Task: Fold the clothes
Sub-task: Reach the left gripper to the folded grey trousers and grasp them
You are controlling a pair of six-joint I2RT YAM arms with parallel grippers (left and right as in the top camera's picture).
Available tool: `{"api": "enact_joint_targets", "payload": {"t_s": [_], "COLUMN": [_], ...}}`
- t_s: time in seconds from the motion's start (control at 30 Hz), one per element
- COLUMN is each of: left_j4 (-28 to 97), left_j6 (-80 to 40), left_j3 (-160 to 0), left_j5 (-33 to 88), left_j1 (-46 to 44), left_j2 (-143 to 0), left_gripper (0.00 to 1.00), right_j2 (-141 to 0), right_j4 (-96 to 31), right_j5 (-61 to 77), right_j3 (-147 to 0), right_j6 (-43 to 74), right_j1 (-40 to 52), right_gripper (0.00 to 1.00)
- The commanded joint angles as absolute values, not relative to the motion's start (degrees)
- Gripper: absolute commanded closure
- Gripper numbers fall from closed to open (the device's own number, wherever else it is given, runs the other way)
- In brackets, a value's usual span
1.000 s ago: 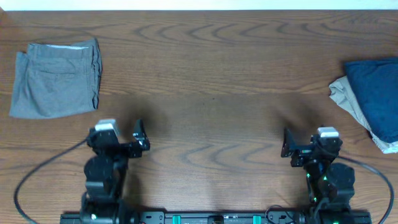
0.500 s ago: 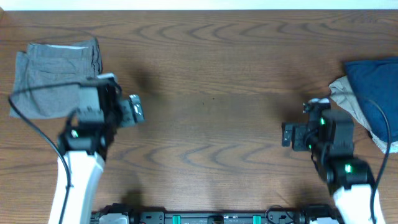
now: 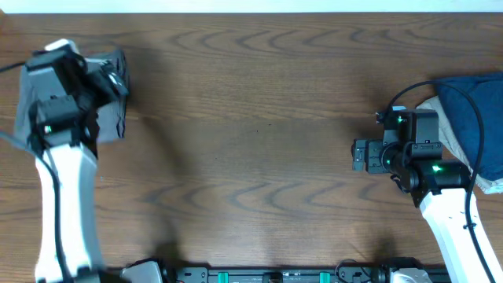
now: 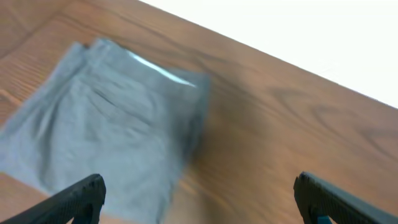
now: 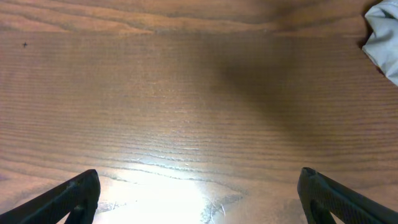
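Note:
The grey shorts lie folded flat at the table's far left, mostly hidden under my left arm in the overhead view. In the left wrist view the shorts show a pale waistband lining at their far edge. My left gripper hovers over the shorts' right edge, open and empty. My right gripper is open and empty over bare wood, right of the table's middle.
A dark blue garment lies on a beige garment at the right edge, just behind my right arm. A pale cloth corner shows in the right wrist view. The table's far edge is close beyond the shorts.
My left arm has swung from the front left out over the grey shorts. My right arm has reached forward from its base towards the right-hand pile. Both grippers stayed open.

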State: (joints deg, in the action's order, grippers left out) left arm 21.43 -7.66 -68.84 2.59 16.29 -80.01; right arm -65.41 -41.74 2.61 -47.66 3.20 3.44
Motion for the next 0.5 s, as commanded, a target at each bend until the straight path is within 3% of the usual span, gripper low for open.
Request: {"api": "enact_joint_targets", "payload": {"t_s": [0.0,0.2,0.37,0.47], "left_j4": [17.43,10.31,7.53,7.11], "left_j6": [-8.16,-8.14,-8.16,-8.16], "left_j3": [-69.47,-69.47,-69.47,-69.47], "left_j5": [2.28,0.58,-4.19,-4.19], "left_j1": [18.7,19.38,19.38,19.38], "left_j2": [-89.52,-102.61,-109.58,-112.51], "left_gripper": [0.02,0.02,0.12,0.24], "right_j2": [-65.36,-65.36,-65.36,-65.36], "right_j4": [-42.3,-43.81,-45.08,-45.74], "right_j5": [2.85,3.49,3.55,3.73], "right_j3": [-48.86,-48.86,-48.86,-48.86], "right_j6": [2.76,3.2,3.33,4.75], "right_j1": [2.63,2.63,2.66,2.66], "right_gripper": [0.01,0.01,0.01,0.01]}}
